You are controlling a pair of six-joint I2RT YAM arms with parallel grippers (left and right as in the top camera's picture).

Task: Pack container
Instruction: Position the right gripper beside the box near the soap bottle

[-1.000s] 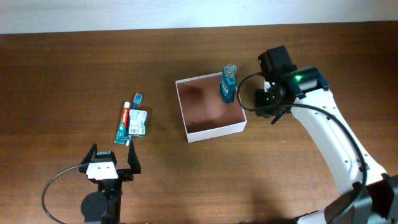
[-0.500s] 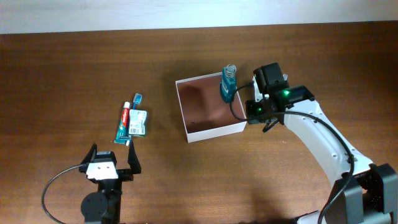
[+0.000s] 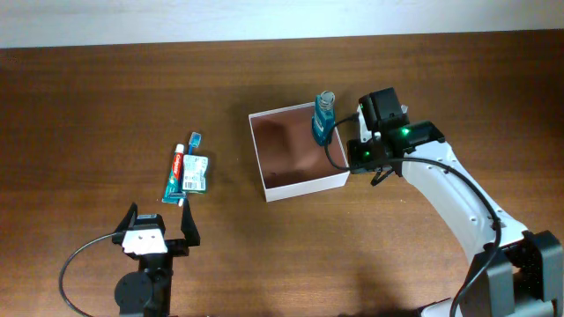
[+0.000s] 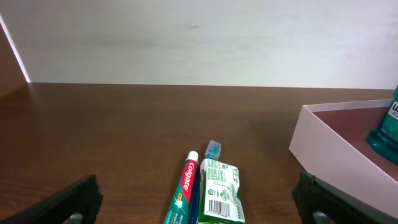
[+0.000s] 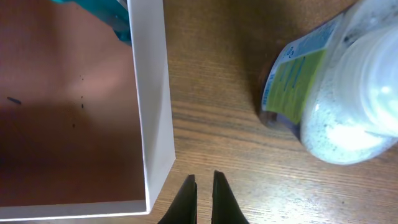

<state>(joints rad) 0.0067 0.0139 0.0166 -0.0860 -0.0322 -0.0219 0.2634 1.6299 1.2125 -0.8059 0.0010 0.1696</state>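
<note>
The container (image 3: 300, 185) is a square shallow box with white walls and a reddish-brown inside, at mid-table. It also shows in the right wrist view (image 5: 153, 93) and the left wrist view (image 4: 323, 134). A teal bottle (image 3: 322, 119) stands at its far right corner. My right gripper (image 3: 357, 165) is shut and empty, just outside the box's right wall near the front corner, with its fingers (image 5: 203, 193) low over the wood. A clear bottle with a green label (image 5: 329, 81) is beside it. My left gripper (image 3: 159, 233) is open and empty at the front left.
A toothpaste tube (image 3: 177, 174), a green packet (image 3: 196, 173) and a blue toothbrush (image 3: 194, 139) lie together left of the box. In the left wrist view the tube (image 4: 185, 190) and the packet (image 4: 219, 193) lie just ahead of the open fingers.
A second ago my right arm was higher; it has come down by the box's right wall and has barely moved for the last half second. The left arm has not moved.
</note>
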